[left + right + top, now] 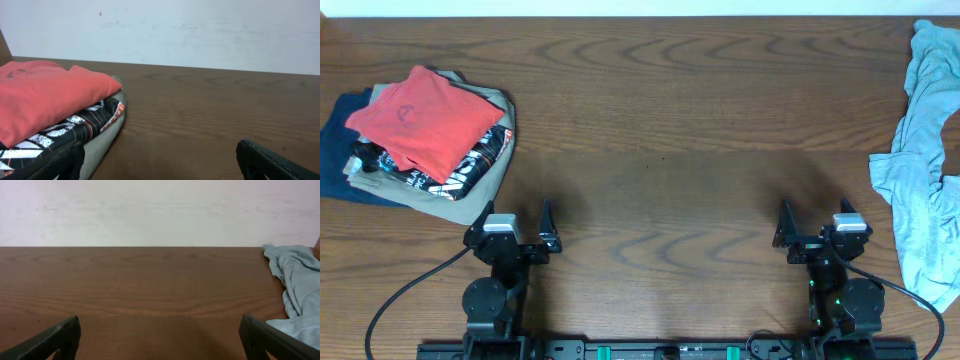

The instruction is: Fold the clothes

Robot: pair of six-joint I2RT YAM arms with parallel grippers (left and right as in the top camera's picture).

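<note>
far left of the wooden table (660,100): a pile of folded clothes. on top, the red-orange t-shirt (420,118), folded to a rough square and turned cornerwise, with a small dark mark on its upper face. directly under it, a black shirt with white print (470,172), peeking out along the near right side. below that, a tan garment (492,192) as the wider bottom layer, and a navy garment (332,150) sticking out at the pile's left edge. from the left wrist view, the same layers seen side-on: red on top, black and white print beneath, tan edge against the wood.

far right of the table: a light blue garment (925,150), crumpled and unfolded, stretched from the back edge toward the front, well apart from the pile.

left gripper (510,232) raised at the front of the table, just in front of the pile's near right corner, pointing toward the back, touching no cloth; jaws spread wide, only bare wood between them. right gripper (823,238) mirrored at the front right, beside the blue garment but apart from it; jaws likewise spread wide, holding nothing. both arms drawn back close to their bases.
</note>
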